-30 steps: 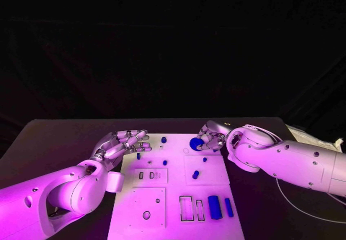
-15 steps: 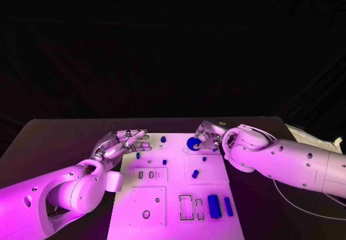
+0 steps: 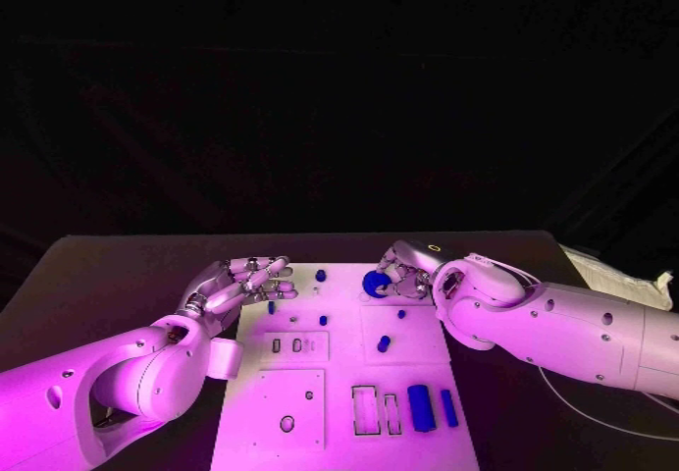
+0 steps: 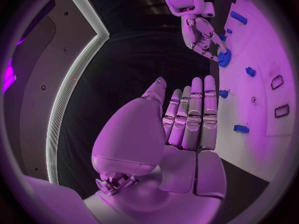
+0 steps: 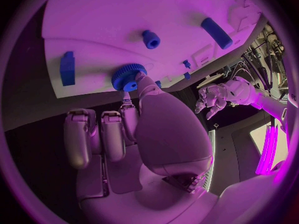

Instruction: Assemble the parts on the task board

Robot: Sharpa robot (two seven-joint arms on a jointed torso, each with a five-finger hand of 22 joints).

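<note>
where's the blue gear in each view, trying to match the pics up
Head view: the blue gear sits at the far right part of the task board, held in the right hand.
Left wrist view: the gear is at the board's edge, under the right hand.
Right wrist view: the gear is at the board's edge, at that hand's fingers.
Shared landmark: the right hand on the gear.
</note>
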